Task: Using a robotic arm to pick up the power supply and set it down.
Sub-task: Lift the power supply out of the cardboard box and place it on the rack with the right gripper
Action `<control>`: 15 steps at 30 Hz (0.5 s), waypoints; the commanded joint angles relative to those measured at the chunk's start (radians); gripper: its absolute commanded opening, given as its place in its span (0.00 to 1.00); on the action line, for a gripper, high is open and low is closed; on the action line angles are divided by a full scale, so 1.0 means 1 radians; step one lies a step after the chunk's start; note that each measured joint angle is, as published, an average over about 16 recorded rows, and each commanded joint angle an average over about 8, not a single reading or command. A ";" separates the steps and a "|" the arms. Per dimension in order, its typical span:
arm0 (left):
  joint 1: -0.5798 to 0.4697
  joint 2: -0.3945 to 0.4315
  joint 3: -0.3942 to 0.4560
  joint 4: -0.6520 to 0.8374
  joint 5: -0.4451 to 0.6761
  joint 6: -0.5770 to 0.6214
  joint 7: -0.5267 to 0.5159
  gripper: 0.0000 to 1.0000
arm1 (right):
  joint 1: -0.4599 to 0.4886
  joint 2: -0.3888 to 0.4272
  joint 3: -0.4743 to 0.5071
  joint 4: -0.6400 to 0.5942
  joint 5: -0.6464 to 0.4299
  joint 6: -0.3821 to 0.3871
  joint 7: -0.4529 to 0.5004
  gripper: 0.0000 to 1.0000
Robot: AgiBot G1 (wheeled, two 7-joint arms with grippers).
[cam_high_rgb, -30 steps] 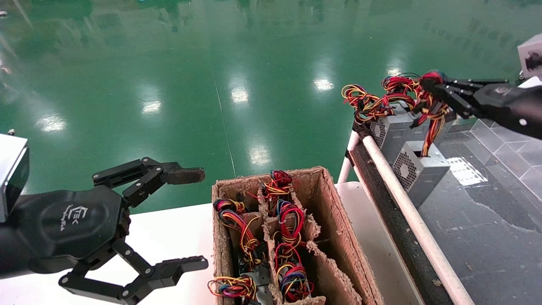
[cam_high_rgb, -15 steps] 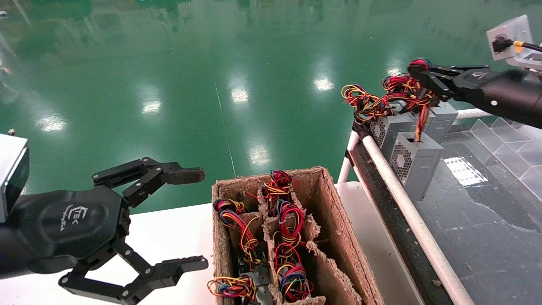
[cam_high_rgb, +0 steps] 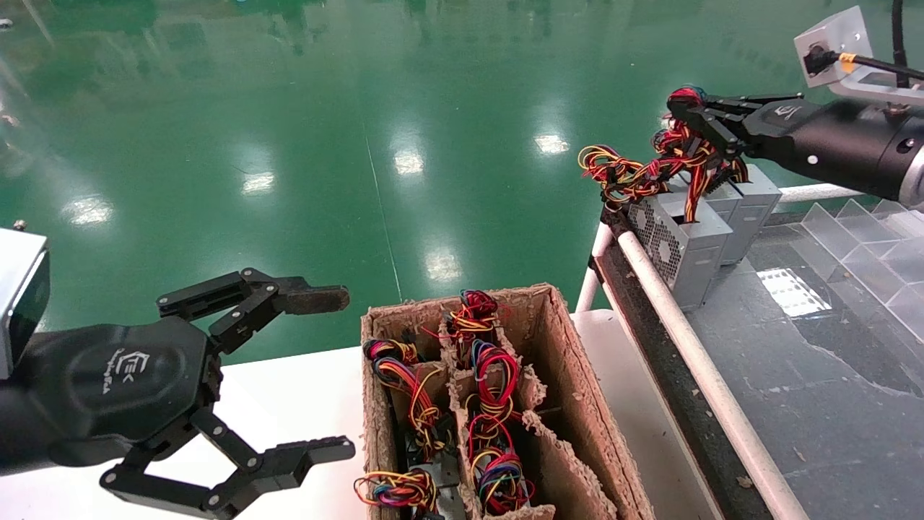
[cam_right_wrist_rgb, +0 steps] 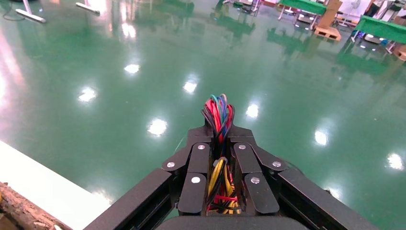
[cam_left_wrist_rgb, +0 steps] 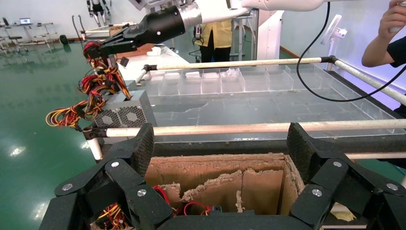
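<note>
Wires, not the case, are the grip point: right tool is clamped tight on the top of the loom, and in the right wrist view the coloured strands poke out past the closed fingers. Likely because the grey box is too wide for the jaws, so the bundle serves as a handle.

PSU sits under the tool at the far left corner of the conveyor, fan grille facing the white rail, hard up against it. Can't tell whether its base is touching the belt or just clear; wires run taut-ish up from its top slot. More PSUs are packed right behind, so it looks like it's being lined up as the next in that row.

Left tool is parked wide open, holding nothing, over the table just left of the carton. Carton's divider cells hold more wire bundles, likely the pick source.

Judgement: set-down phase, release pending. Risk: box hanging off a flexible loom can swing or land tilted against the rail.
</note>
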 commanded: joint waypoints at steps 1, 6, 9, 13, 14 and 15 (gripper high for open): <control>0.000 0.000 0.000 0.000 0.000 0.000 0.000 1.00 | 0.001 -0.004 -0.002 -0.006 -0.002 0.003 -0.006 0.20; 0.000 0.000 0.000 0.000 0.000 0.000 0.000 1.00 | -0.002 -0.002 0.001 -0.019 0.001 0.003 -0.011 0.83; 0.000 0.000 0.000 0.000 0.000 0.000 0.000 1.00 | -0.002 0.000 0.002 -0.024 0.003 0.003 -0.013 1.00; 0.000 0.000 0.000 0.000 0.000 0.000 0.000 1.00 | 0.000 0.002 0.003 -0.028 0.005 0.001 -0.014 1.00; 0.000 0.000 0.000 0.000 0.000 0.000 0.000 1.00 | 0.001 0.003 0.003 -0.029 0.005 0.001 -0.014 1.00; 0.000 0.000 0.000 0.000 0.000 0.000 0.000 1.00 | 0.002 0.003 0.003 -0.029 0.005 0.000 -0.014 1.00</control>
